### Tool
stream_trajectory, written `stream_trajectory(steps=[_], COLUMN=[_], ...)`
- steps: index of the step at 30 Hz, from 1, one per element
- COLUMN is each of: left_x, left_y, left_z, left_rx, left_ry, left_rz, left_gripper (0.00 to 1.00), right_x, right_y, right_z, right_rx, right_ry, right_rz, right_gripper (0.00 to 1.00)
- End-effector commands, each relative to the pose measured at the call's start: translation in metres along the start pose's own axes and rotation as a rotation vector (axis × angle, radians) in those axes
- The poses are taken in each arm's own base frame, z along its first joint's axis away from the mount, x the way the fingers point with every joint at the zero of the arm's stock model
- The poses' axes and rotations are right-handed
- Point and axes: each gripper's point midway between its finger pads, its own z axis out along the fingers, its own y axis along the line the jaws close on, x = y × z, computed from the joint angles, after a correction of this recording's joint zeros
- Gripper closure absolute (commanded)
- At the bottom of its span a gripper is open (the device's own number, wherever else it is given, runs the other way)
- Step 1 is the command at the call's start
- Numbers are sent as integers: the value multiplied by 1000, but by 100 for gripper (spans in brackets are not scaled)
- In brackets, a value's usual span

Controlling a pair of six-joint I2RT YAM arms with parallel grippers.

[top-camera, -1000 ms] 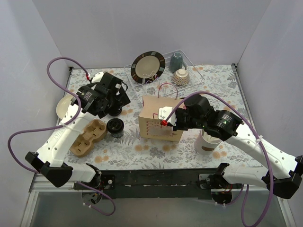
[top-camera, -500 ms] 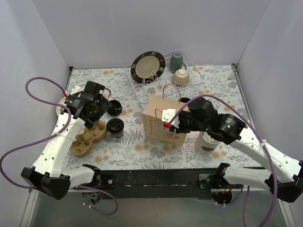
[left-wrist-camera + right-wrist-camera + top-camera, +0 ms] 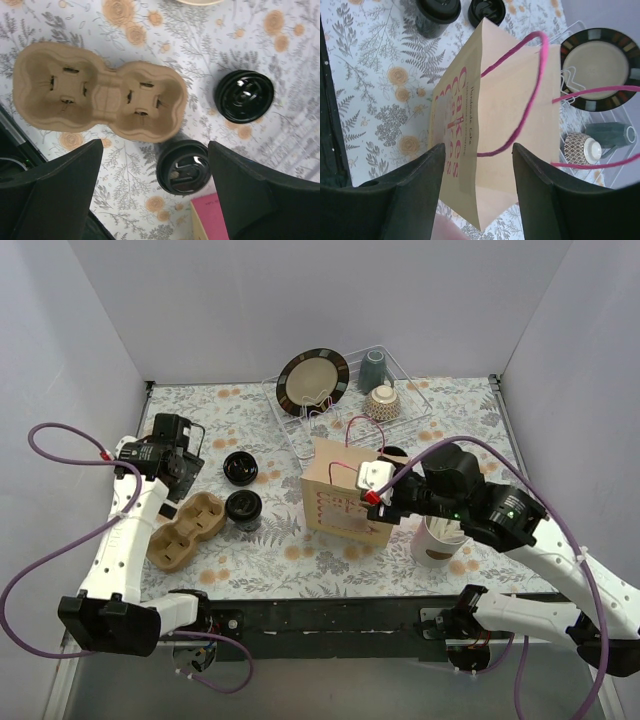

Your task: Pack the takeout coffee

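One black lidded takeout coffee cup stands on the floral cloth, and a loose black lid lies farther back; the left wrist view shows them too (image 3: 244,96) (image 3: 183,166). My left gripper (image 3: 155,197) hovers open and empty above the cup and the brown cardboard cup carrier (image 3: 100,92). The tan paper bag (image 3: 345,498) with pink handles stands mid-table. My right gripper (image 3: 477,195) is open above the bag's top edge (image 3: 485,115), and a pink handle loop (image 3: 532,95) runs between its fingers without being pinched.
A white cup (image 3: 437,540) stands right of the bag, under my right arm. At the back, a wire dish rack (image 3: 410,405) holds a dark-rimmed plate (image 3: 313,380), a grey-blue mug (image 3: 373,368) and a patterned bowl (image 3: 383,402). A pale dish (image 3: 133,468) lies at the far left.
My right gripper has opened and let go of the bag, which now stands more upright. My left arm has pulled back to the left, away from the cup, its jaws narrowing slightly.
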Motion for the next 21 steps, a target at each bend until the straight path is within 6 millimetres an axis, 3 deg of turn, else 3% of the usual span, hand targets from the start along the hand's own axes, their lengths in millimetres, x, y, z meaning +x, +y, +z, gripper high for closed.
stream_trajectory(steps=[1, 9, 12, 15, 17, 21], left_x=[3, 44, 52, 49, 47, 41], left_y=[32, 69, 73, 71, 80, 56], left_z=[13, 50, 62, 67, 69, 73], left_rx=[-112, -232, -240, -258, -341, -274], left_ry=[-8, 94, 111, 96, 86, 91], left_rz=[-14, 58, 96, 97, 62, -10], left_gripper=[17, 22, 23, 24, 28, 30], right_x=[-41, -66, -77, -81, -81, -79], right_y=[-25, -50, -55, -57, -55, -52], right_z=[-32, -67, -79, -85, -85, -82], right_rx=[113, 248, 274, 284, 278, 265], right_ry=[-125, -204, -239, -257, -260, -257], right_rz=[2, -5, -4, 0, 2, -8], right_gripper=[35, 35, 36, 35, 36, 35])
